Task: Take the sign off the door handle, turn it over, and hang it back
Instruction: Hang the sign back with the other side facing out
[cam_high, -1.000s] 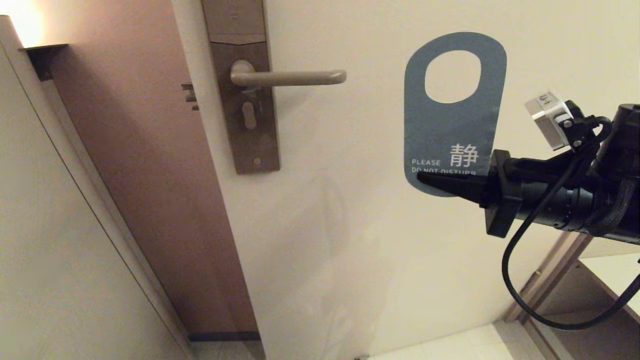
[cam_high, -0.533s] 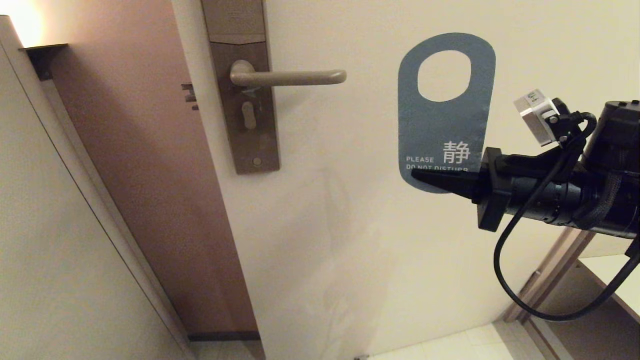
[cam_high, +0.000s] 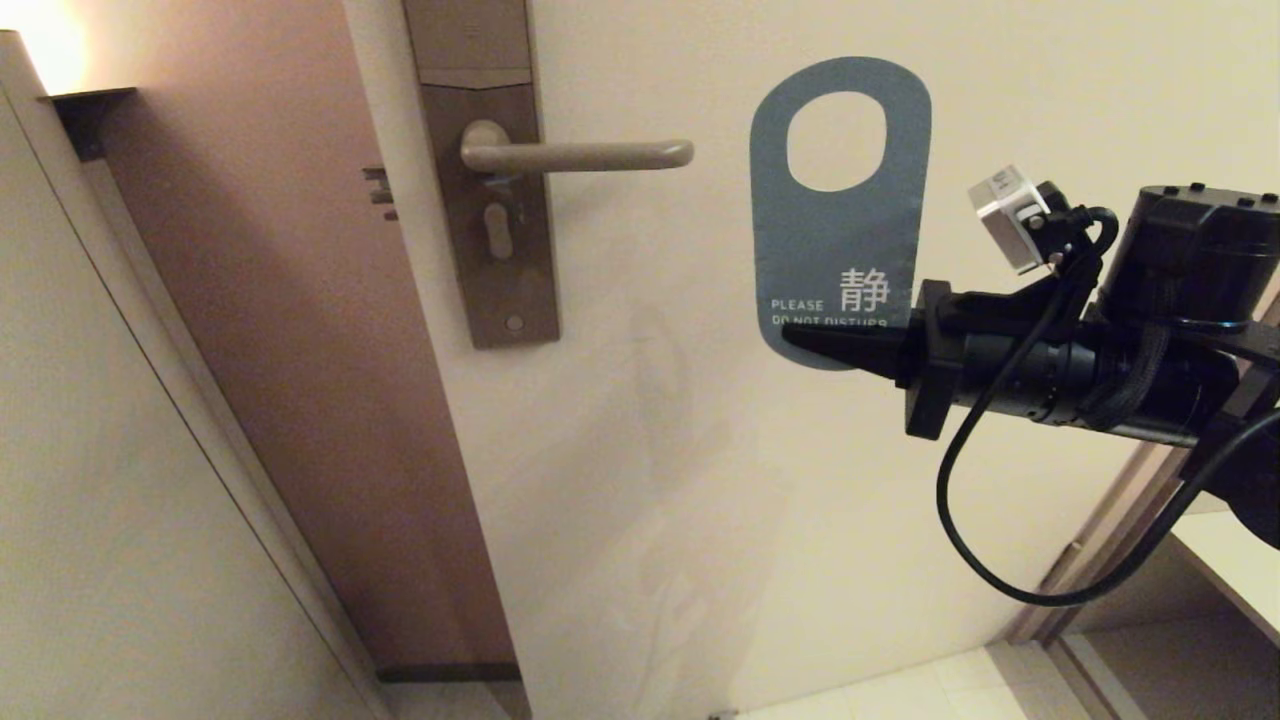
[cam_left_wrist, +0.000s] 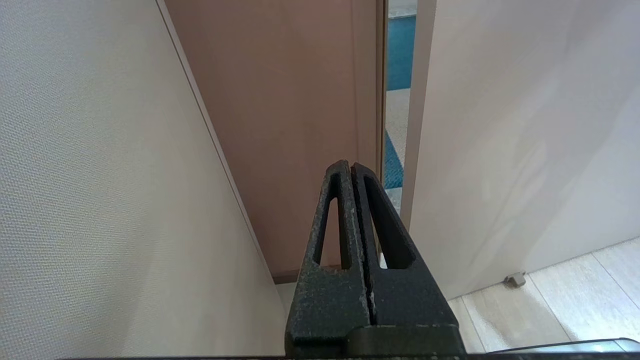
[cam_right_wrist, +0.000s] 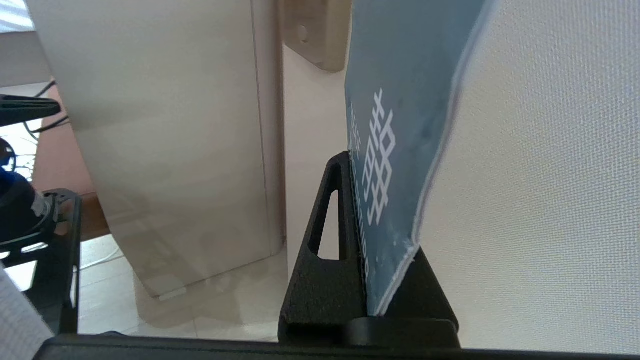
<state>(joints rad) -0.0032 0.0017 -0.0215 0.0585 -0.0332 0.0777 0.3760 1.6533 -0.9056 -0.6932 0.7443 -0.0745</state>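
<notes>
In the head view, a pale cream door (cam_high: 700, 480) stands ajar beside a brown door edge (cam_high: 300, 350). A tall brownish lock plate (cam_high: 490, 200) carries the door handle (cam_high: 580, 155), a slim horizontal lever. To its right, apart from the lever's tip, the sign (cam_high: 840, 240) is held upright with its teal side and oval hole facing the camera. The right gripper (cam_high: 800, 342) clamps the sign's lower edge, its dark arm reaching in from the right. Pale floor tiles (cam_high: 880, 695) show at the bottom.

In the left wrist view, the left gripper (cam_left_wrist: 351, 167) has its fingers pressed together on nothing, pointing at the gap between a textured wall (cam_left_wrist: 100, 200) and the door, with blue carpet (cam_left_wrist: 400, 55) beyond.

In the right wrist view, the teal sign (cam_right_wrist: 400, 125) stands pinched between the black fingers (cam_right_wrist: 330, 210), next to the textured pale door (cam_right_wrist: 550, 200).
</notes>
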